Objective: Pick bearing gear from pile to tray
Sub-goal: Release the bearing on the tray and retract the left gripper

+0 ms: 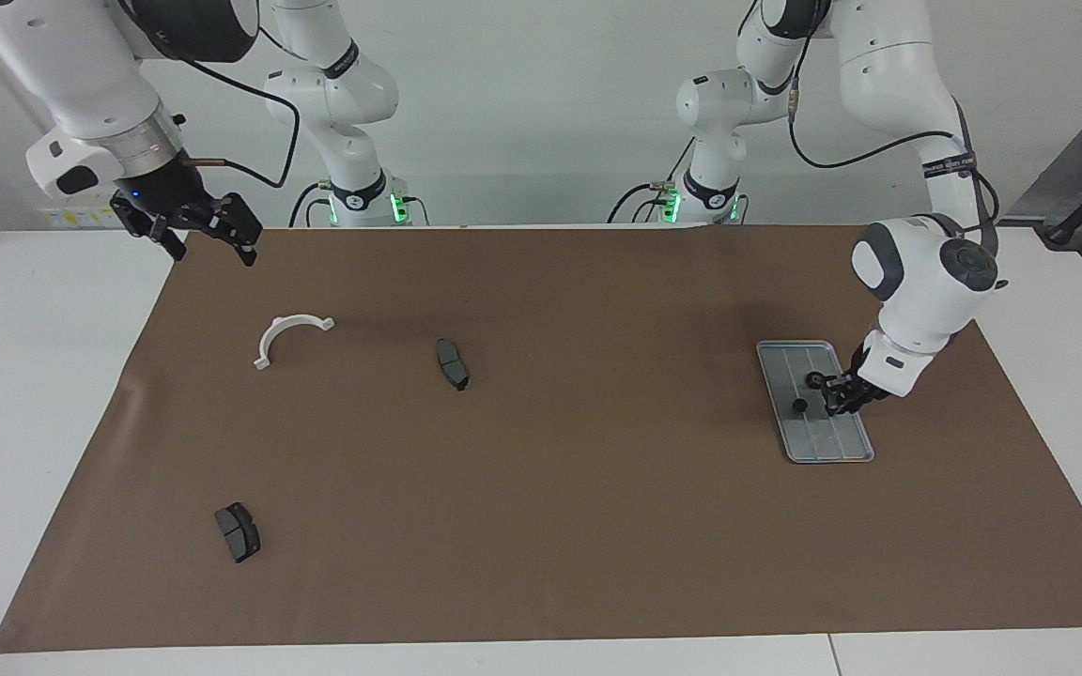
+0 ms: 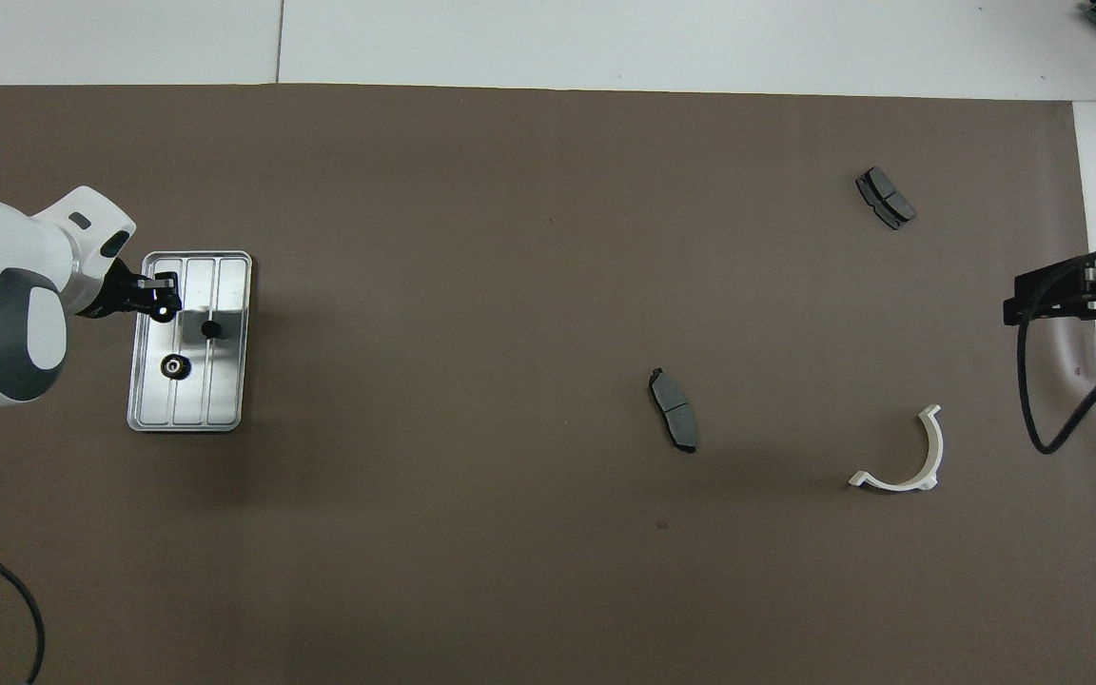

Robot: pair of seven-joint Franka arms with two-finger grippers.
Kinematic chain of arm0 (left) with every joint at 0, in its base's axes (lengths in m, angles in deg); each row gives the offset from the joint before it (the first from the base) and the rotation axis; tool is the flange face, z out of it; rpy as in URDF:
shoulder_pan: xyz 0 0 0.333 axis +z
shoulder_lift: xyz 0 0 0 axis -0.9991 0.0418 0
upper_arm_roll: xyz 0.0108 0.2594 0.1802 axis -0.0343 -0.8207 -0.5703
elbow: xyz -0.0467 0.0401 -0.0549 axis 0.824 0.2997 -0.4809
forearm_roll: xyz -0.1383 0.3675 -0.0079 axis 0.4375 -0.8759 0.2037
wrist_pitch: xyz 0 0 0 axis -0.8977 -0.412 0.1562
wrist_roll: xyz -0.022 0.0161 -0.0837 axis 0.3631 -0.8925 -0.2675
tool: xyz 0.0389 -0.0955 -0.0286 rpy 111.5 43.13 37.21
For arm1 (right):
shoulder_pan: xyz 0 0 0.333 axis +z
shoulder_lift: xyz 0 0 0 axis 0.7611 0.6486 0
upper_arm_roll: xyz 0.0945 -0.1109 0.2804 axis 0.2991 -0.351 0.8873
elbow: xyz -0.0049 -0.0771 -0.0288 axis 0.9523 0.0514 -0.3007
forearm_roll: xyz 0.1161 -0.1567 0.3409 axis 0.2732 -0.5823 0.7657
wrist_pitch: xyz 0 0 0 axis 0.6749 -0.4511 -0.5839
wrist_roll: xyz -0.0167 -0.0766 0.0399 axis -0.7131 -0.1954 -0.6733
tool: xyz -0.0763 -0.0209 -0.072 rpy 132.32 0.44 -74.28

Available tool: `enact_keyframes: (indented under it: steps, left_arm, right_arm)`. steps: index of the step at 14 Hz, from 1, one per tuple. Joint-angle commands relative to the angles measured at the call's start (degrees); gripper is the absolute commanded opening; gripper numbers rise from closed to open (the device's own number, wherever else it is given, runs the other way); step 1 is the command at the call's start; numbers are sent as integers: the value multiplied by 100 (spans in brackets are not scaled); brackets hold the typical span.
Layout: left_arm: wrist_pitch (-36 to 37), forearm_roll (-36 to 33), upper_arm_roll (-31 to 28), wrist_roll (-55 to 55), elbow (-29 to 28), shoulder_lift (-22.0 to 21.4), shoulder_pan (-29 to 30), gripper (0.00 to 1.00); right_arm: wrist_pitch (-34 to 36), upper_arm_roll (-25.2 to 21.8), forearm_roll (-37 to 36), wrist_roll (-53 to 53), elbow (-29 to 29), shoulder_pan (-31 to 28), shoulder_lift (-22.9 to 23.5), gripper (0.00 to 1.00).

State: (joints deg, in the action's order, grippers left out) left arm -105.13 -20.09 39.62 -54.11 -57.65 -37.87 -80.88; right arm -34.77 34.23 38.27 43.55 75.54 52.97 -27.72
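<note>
The silver ridged tray [image 1: 823, 441] lies on the brown mat [image 1: 541, 526] at the left arm's end of the table, holding two small black round bearing gears: one [image 2: 173, 366] with a pale centre, nearer the robots, and a plainer one [image 2: 211, 329] beside it. The left gripper [image 1: 840, 398] hangs over the tray's edge, just beside both gears, its fingers narrowed on something small and dark I cannot make out. The right gripper [image 1: 192, 225] waits wide open, well away from the tray, over the mat's edge.
</note>
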Motion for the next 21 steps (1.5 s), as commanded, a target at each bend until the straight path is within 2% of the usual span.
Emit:
enact_keyframes:
  steps: [1,3,4,6,7,8,9,12,16,21]
  left_arm:
    - [-514,-14,52,-11,-339,-128,21,2]
    - [-656,-14,52,7,-384,-101,21,5]
    - [-691,-14,52,16,-384,-92,30,14]
    - [-726,-14,52,51,-384,-75,30,53]
    - [-779,-14,52,51,-375,-66,30,83]
    - [-788,-14,52,42,-340,-57,30,96]
    - [-805,-14,52,33,-305,-48,30,100]
    - [-500,-5,52,-28,37,-66,22,100]
    - [1344,-5,60,-20,1012,-337,-49,100]
    - [2971,-32,113,-11,1848,-935,-58,100]
  right_arm:
    - [52,22,117,60,112,-34,-132,100]
    - [26,22,117,42,104,-34,-123,100]
    - [25,22,108,42,104,-34,-123,100]
    - [25,22,108,-176,112,-34,-123,100]
    - [25,22,108,-212,112,-34,-123,100]
    - [25,22,108,-204,121,-34,-132,100]
    - [17,22,117,-195,121,-34,-132,100]
    - [43,14,117,-213,121,-34,-123,100]
    - [43,22,161,-213,121,-25,-123,100]
    - [43,22,169,-222,121,-16,-123,100]
